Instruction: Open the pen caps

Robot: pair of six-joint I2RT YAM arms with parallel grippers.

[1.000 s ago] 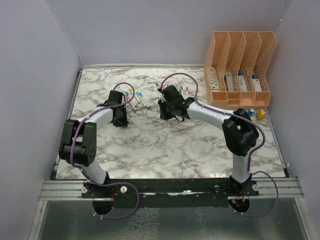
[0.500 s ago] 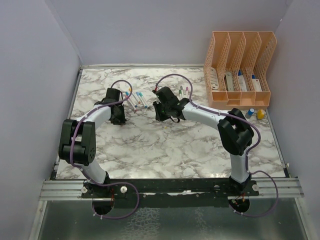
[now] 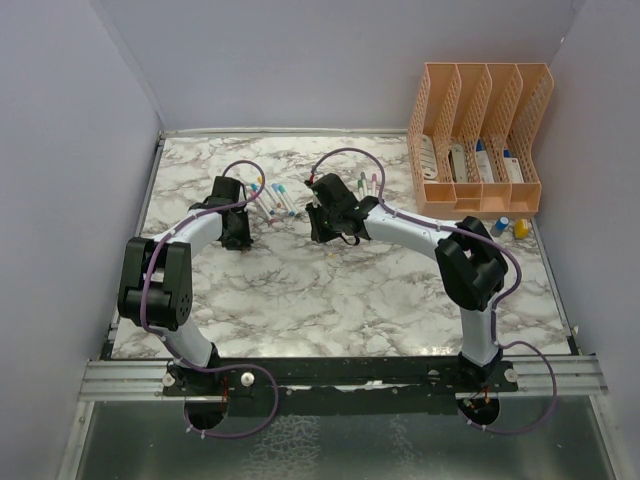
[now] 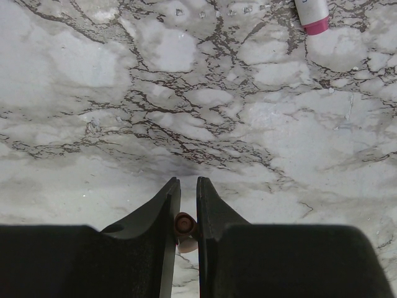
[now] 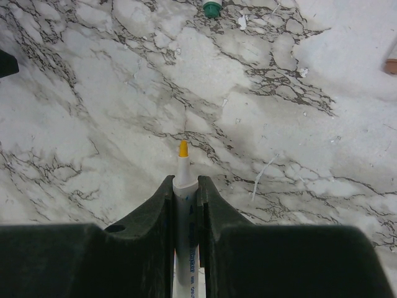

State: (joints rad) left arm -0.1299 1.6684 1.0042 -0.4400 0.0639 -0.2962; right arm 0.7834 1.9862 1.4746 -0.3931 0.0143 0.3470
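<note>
Marble-patterned tabletop (image 3: 350, 290), left hand (image 4: 186, 189) closed tight on 1 small reddish-orange cap (image 4: 183, 223), right hand (image 5: 185, 185) clamped on 1 uncapped white pen (image 5: 184, 208), yellow tip exposed, green cap (image 5: 212, 8) on the end of a white pen lying on the tabletop, other pens (image 3: 276, 198) grouped between both hands.
</note>
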